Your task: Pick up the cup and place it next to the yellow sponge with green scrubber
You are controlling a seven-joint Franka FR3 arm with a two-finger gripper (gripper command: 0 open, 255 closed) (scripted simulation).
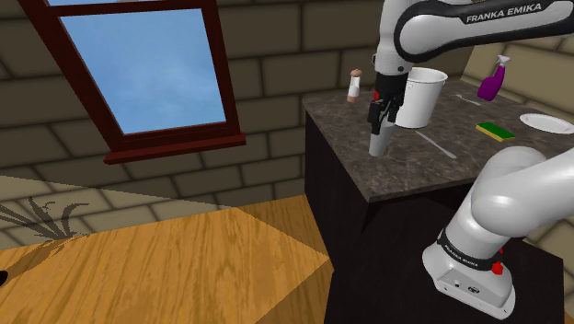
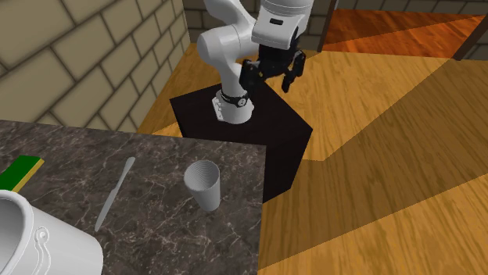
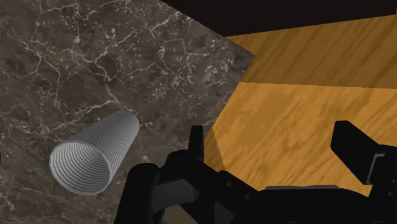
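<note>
The black gripper point(image 1: 381, 116) is hanging open and gripping nothing, its two fingers point(image 3: 196, 141) standing well apart. It is hovering over the near-left part of the dark marble counter point(image 1: 405, 170), close to the edge where the counter drops off to the wood floor point(image 1: 184, 267).

The grey ribbed cup point(image 1: 378, 143) is standing upright on the counter close to that edge, mouth facing up. In the shoulder view it is sitting just under the gripper, but in the wrist view it is lying off to one side of the fingers, not between them, and nothing is touching it.

In the shoulder view a knife point(image 1: 434, 143) is lying flat to the right of the cup, and farther right the yellow sponge point(image 1: 497, 131) with its green top is resting well apart from the cup. A big white bucket point(image 1: 423, 97) is standing just behind the gripper, with a small shaker point(image 1: 354, 86) at the far left of the counter. A purple spray bottle point(image 1: 494, 81) is standing by the far wall and a white plate point(image 1: 547, 122) is sitting at the right edge. The arm is rising from a black stand point(image 2: 266, 133) beside the counter. On the shoulder view's left, a window point(image 1: 147, 64) with a dark red frame is showing blue sky.
</note>
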